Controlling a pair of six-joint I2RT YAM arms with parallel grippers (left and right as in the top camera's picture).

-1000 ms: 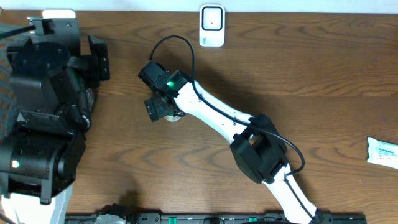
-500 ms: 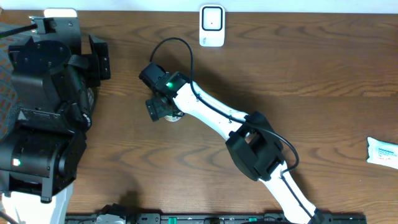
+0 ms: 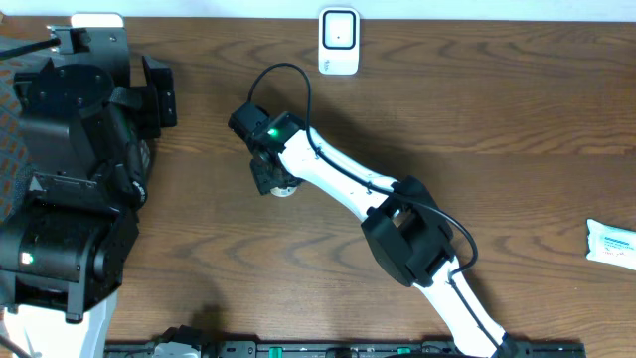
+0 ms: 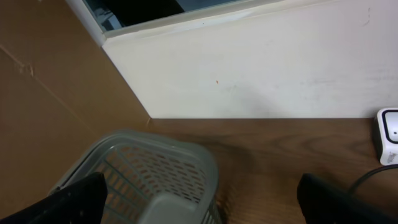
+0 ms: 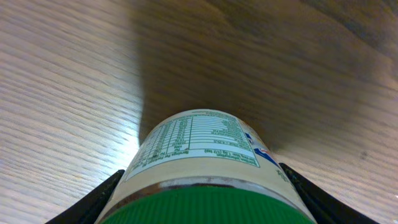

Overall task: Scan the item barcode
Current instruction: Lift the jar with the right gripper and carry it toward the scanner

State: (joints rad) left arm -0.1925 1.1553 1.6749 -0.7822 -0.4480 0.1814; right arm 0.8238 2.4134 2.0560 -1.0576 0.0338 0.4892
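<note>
A grasp: jaws bracket the bottle, barcode out of sight

Low over the table, the right gripper (image 5: 200, 177) sits on the small cream-labelled bottle with a green screw lid (image 5: 199, 140). The bottle appears to stand upright on the brown wood-grain table (image 3: 477, 109), left of centre in the overhead frame and below the white rectangular scanner with a dark window (image 3: 339, 40) at the top edge. Two dark fingers (image 5: 92, 204) flank the lid, one at each lower corner of the wrist view. I judge they are set this way to take the bottle by its top and leave the label free to turn toward the scanner. The pads most likely press on the bottle.

The left gripper (image 4: 202, 183) is spread wide and holds nothing. It hangs at the left of the overhead frame above a grey slotted plastic basket (image 4: 155, 168), probably to stay out of the other arm's path.

No barcode shows. The label side facing the wrist camera carries only a nutrition table, so the code is probably round the back or underneath. From above, the wrist covers most of the bottle. A flat white printed packet (image 3: 609, 242) is cut by the right edge, and the scanner is half cropped in the left wrist view.
</note>
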